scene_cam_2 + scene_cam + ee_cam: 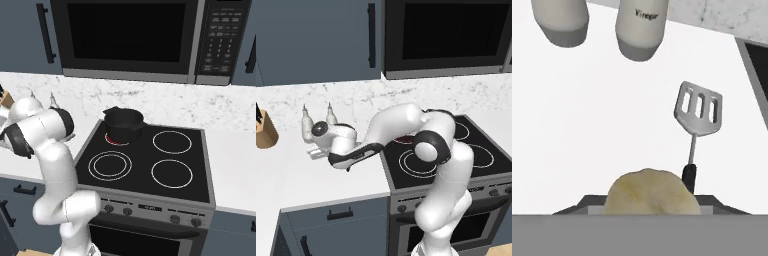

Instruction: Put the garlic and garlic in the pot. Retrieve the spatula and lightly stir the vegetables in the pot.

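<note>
A pale beige garlic (652,190) sits low in the hand view, right between the grey finger parts of my gripper (651,206), which looks shut on it. From the left base view, the gripper (316,152) hangs low over the white counter, left of the stove. Just beyond the garlic, the spatula (698,117) lies flat on the counter, its slotted silver head pointing away and its black handle toward me. The black pot (123,122) stands on the stove's back left burner, which glows red beneath it.
Two white bottles (639,25) (562,20) stand on the counter just past the gripper, by the marble wall. A wooden knife block (265,131) is at the far left. The black stovetop (150,160) lies to the right, with a microwave (130,35) above it.
</note>
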